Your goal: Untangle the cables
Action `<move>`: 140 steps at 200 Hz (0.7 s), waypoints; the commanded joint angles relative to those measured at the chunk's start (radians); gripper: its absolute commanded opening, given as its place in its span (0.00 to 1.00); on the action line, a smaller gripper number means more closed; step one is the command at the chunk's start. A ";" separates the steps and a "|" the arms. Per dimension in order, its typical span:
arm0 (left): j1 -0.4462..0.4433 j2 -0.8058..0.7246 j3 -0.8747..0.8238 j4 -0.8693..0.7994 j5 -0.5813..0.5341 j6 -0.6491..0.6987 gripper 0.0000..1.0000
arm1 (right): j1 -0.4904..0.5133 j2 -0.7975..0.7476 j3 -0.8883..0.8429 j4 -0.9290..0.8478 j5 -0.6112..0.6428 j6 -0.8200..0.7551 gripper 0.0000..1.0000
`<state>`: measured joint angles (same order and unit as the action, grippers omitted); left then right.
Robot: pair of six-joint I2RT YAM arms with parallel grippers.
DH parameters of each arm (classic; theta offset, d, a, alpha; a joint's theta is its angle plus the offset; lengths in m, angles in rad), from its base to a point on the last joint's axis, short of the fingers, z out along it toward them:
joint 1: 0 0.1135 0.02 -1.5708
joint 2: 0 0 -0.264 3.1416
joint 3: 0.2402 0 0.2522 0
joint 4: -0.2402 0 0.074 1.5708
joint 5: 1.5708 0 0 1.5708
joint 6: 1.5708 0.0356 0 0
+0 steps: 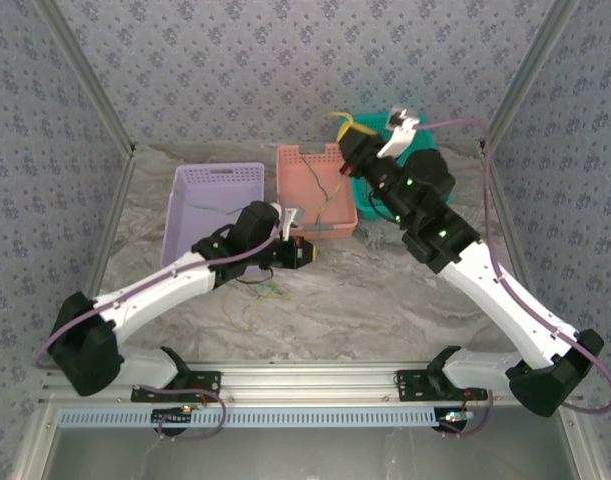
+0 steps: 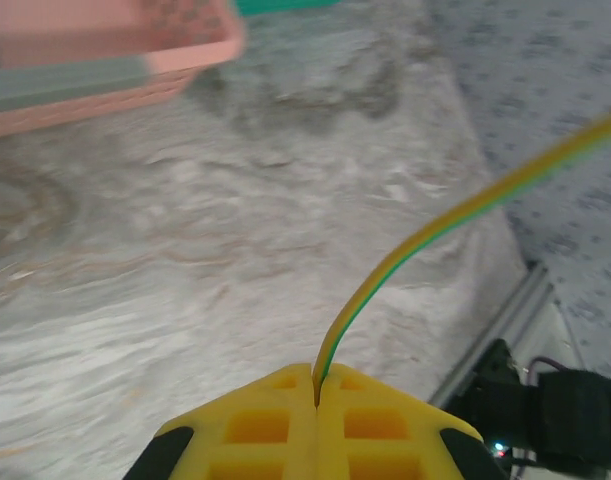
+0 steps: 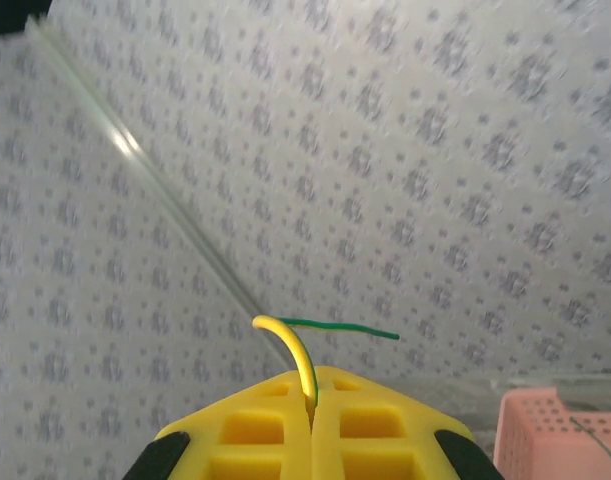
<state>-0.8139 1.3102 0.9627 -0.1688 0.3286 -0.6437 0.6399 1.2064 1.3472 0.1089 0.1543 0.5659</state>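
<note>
Left gripper [image 2: 315, 388] jaws pinch a yellow-green cable [image 2: 440, 222] over mid-tabletop; right gripper [image 3: 312, 390] jaws pinch a cable end [image 3: 297, 345] above the far edge

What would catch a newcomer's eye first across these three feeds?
The left gripper is shut on a yellow-green cable low over the table, near the pink basket. The right gripper, raised toward the patterned wall, pinches a yellow-green cable end. More thin cables lie loose on the table near the left arm.
</note>
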 commanded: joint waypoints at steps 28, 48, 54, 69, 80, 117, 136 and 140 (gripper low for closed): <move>-0.117 -0.165 -0.227 0.222 -0.037 0.040 0.00 | -0.245 0.047 0.108 -0.044 -0.066 0.227 0.00; -0.188 -0.192 -0.267 0.285 -0.042 0.072 0.00 | -0.306 0.064 0.087 -0.013 -0.120 0.283 0.00; -0.214 -0.191 -0.270 0.288 -0.048 0.084 0.00 | -0.322 0.068 0.075 0.007 -0.137 0.302 0.00; -0.278 -0.178 -0.264 0.286 -0.067 0.115 0.00 | -0.357 0.076 0.049 0.064 -0.198 0.329 0.00; -0.303 -0.178 -0.254 0.268 -0.113 0.118 0.00 | -0.375 0.080 0.041 0.094 -0.260 0.330 0.00; -0.278 -0.288 -0.222 0.226 -0.237 0.041 0.00 | -0.379 0.047 0.009 0.091 -0.367 0.246 0.00; -0.248 -0.318 -0.147 0.122 -0.251 0.007 0.63 | -0.390 0.040 0.001 0.095 -0.430 0.229 0.00; -0.242 -0.321 -0.125 0.090 -0.261 0.001 0.72 | -0.389 0.040 0.001 0.092 -0.440 0.225 0.00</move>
<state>-1.0771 1.0306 0.7467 0.1036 0.0986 -0.5976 0.2764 1.2839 1.3460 0.0875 -0.2089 0.8352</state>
